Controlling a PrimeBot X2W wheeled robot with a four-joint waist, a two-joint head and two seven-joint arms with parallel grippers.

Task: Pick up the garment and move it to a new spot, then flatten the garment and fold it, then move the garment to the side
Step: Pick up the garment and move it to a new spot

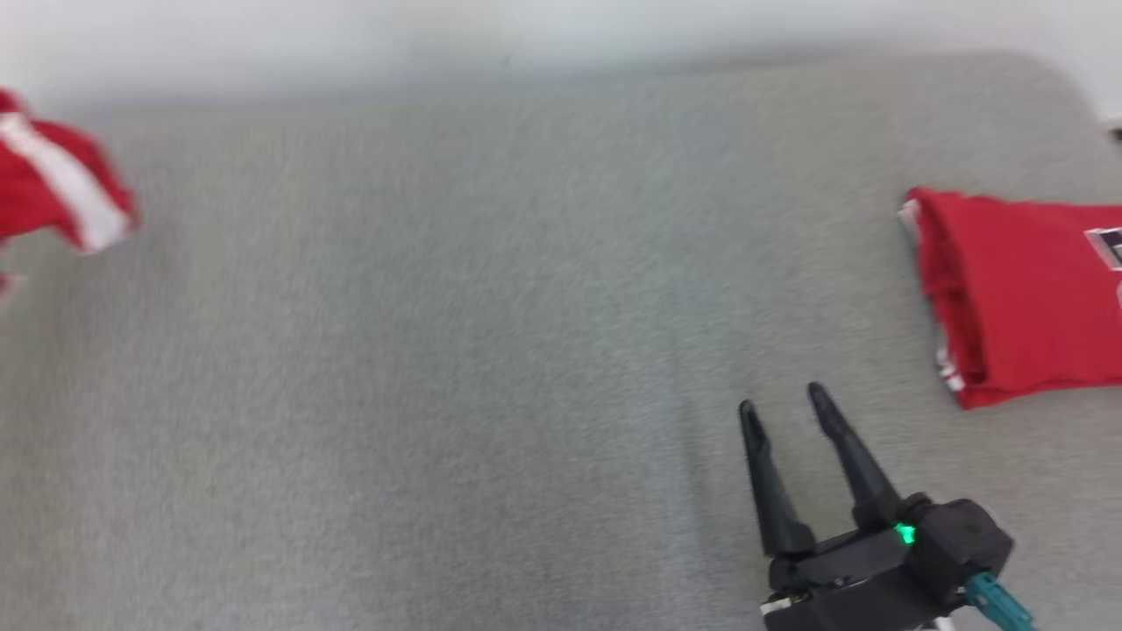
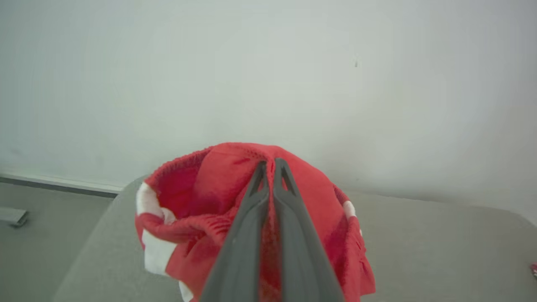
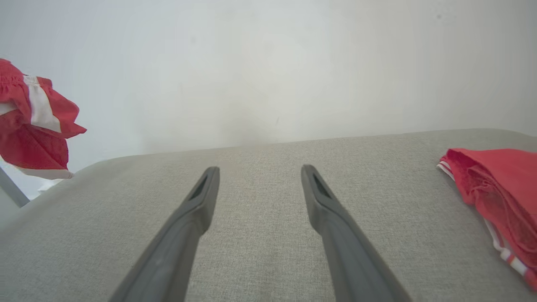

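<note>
A red garment with white stripes (image 2: 197,209) hangs bunched from my left gripper (image 2: 270,164), whose two dark fingers are shut on its fabric, lifted above the grey padded surface. The same garment (image 1: 53,184) shows at the far left edge of the head view, and in the right wrist view the garment (image 3: 33,126) hangs in the air at the left. My right gripper (image 1: 780,399) stands open over the surface at the lower right, and between its fingers (image 3: 197,201) there is only bare grey fabric.
A second red garment (image 1: 1026,298), folded, lies at the right edge of the grey surface (image 1: 491,350); it shows in the right wrist view as a folded pile (image 3: 499,188). A pale wall (image 3: 268,63) rises behind. Floor (image 2: 37,243) lies beyond the left end.
</note>
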